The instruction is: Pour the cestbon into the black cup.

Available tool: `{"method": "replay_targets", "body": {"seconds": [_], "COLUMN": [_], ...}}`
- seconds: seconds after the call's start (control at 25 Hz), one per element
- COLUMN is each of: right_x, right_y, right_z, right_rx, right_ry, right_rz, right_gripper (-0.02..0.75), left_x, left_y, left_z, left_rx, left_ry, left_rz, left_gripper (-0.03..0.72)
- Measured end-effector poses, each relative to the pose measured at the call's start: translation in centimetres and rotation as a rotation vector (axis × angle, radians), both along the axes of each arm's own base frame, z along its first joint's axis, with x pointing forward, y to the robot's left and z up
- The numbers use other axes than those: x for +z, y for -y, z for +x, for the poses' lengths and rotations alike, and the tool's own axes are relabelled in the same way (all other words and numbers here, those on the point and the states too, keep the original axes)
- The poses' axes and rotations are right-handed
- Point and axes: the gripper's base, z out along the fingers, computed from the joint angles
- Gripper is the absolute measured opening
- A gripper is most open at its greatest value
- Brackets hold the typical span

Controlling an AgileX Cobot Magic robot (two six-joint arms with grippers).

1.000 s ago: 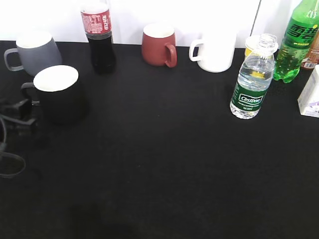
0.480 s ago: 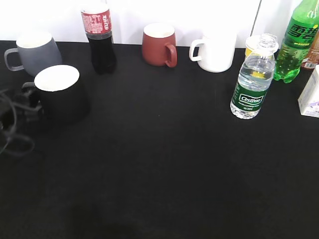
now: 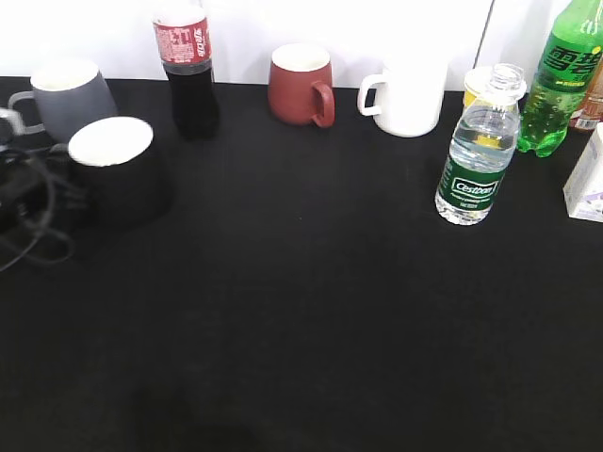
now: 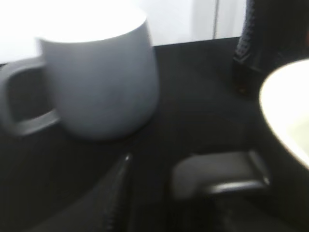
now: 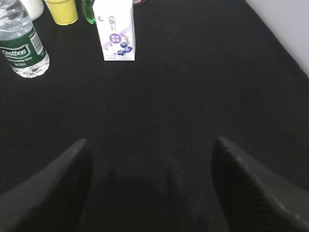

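The black cup [image 3: 118, 174], white inside, stands at the left of the black table with its handle pointing left. My left gripper [image 3: 47, 186] is at that handle and is closing on it. In the left wrist view the handle [image 4: 217, 174] lies just right of my left finger [image 4: 118, 188], and the cup's white rim [image 4: 287, 116] is at the right edge. The cestbon [image 3: 478, 155] stands upright at the right, with no cap visible; it also shows in the right wrist view [image 5: 21, 48]. My right gripper [image 5: 152, 164] is open and empty, well above bare table, away from the bottle.
A grey mug [image 3: 66, 99] stands just behind the black cup, close to my left gripper. Along the back are a cola bottle [image 3: 188, 75], a dark red mug [image 3: 300, 85], a white mug [image 3: 405, 94], a yellow cup [image 3: 474, 83] and a green soda bottle [image 3: 561, 80]. A milk carton [image 3: 586, 179] stands at the right.
My left gripper has moved up toward the back along the left edge. The black cup has shifted slightly right and back with it. The cestbon has not moved.
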Motion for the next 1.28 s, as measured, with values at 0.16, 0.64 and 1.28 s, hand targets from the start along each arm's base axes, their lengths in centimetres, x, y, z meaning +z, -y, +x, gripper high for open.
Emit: {"method": "replay_targets", "body": {"seconds": [0.16,0.64,1.28], "right_x": [0.0,0.0,-1.8], "right_y": [0.0,0.0,-2.0], "right_z": [0.0,0.0,18.7], "right_rx": [0.0,0.0,0.199], "right_ry": [0.0,0.0,0.243], "right_rz": [0.0,0.0,-0.13], "right_gripper": [0.585,0.585,0.585], "left_x": [0.2,8.1,8.2], "left_y": [0.8,4.0,8.9], "left_z": [1.2,-4.4,-6.3], "left_rx": [-0.091,-0.323,-0.474], "left_ry": [0.036,0.191,0.147], "left_rz": [0.028,-0.174,-0.19], "left_gripper": [0.096,0.046,0.045]}}
